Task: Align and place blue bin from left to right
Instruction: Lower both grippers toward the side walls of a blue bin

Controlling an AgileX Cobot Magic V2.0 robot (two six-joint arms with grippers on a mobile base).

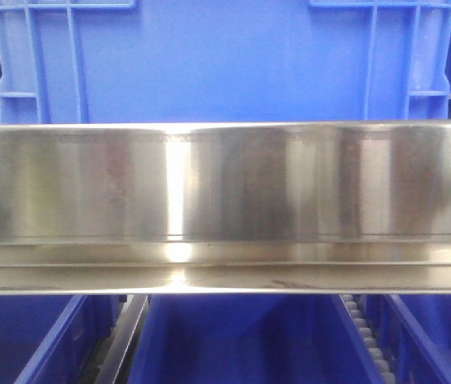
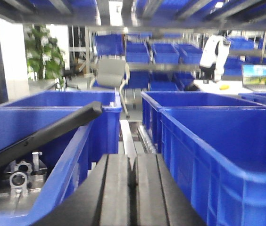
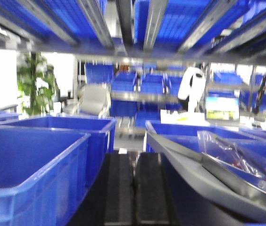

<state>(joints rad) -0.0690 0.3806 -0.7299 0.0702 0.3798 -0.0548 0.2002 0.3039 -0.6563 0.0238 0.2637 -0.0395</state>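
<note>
The bin [image 1: 225, 64] stood behind the steel rail [image 1: 225, 192], long axis running left to right, neither arm judged nearer; left fingers [image 2: 116, 188] and right fingers [image 3: 119, 188] were pressed together, holding nothing.

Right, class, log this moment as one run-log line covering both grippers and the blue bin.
left gripper: shut, empty | right gripper: shut, empty | blue bin: behind steel rail, not gripped

L pincer [image 2: 132, 188] pads together, blue crate [image 2: 227, 155] R, metal parts [image 2: 20, 181] L
</note>
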